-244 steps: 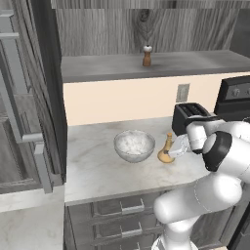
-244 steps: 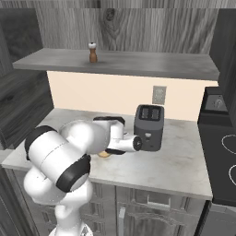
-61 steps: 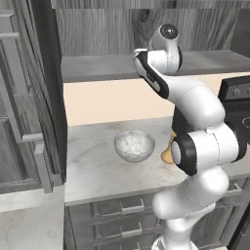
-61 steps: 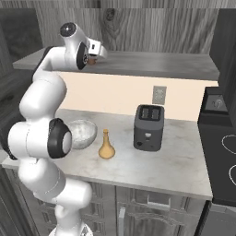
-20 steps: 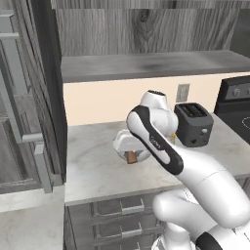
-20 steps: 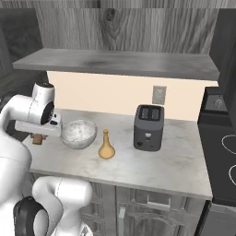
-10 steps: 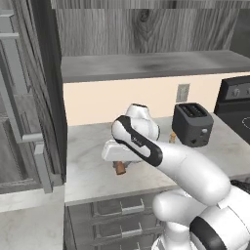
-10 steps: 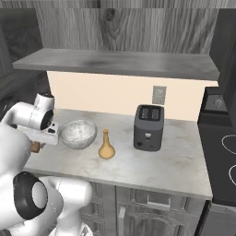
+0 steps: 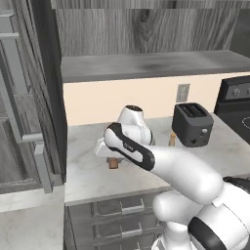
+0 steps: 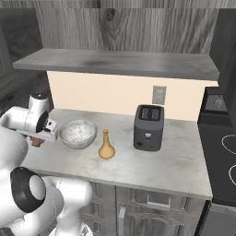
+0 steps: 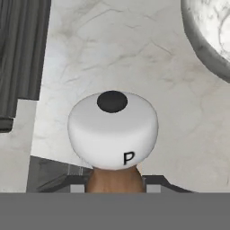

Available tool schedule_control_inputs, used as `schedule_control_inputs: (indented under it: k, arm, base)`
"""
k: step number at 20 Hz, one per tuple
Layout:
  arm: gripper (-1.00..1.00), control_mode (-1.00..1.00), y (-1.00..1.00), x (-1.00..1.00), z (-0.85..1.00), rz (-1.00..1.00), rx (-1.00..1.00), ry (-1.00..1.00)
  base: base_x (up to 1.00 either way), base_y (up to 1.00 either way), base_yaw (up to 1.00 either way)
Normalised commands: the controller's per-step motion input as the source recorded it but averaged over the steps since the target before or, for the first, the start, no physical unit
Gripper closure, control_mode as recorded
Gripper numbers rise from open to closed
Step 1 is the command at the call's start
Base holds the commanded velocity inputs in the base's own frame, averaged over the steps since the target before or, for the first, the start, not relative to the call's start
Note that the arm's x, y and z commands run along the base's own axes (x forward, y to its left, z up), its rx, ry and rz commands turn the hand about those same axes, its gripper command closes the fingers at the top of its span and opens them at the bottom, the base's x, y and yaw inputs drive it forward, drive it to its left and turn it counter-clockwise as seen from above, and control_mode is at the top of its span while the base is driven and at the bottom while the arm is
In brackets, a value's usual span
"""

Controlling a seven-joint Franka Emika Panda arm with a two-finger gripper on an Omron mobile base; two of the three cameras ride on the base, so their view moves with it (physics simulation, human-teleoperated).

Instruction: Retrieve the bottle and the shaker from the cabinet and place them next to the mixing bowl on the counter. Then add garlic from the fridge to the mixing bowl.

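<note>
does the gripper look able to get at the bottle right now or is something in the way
Probably not yet: the gripper is shut on the shaker, so it must release that first. The mixing bowl also stands between it and the bottle, though going over the bowl looks open.

Domestic kitchen, rendered. Evidence: marbled stone counter (image 10: 152, 168) over grey drawers (image 9: 114, 215); dark woodgrain cabinet (image 10: 120, 62) above; black toaster (image 10: 149, 127) beside a wall socket (image 10: 159, 96); at right, probably a stove (image 10: 221, 156), only partly in view.
</note>
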Motion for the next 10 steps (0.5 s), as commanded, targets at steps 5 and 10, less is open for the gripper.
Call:
schedule_control_inputs:
  k: [5, 10]
  arm:
    - [1.0, -1.0, 0.29, 0.05, 0.0, -0.15, 0.0, -0.26]
    - [1.0, -1.0, 0.16, -0.2, 0.0, -0.05, 0.0, -0.43]
  base:
    - [0.0, 0.0, 0.0]
    - [0.0, 0.0, 0.0]
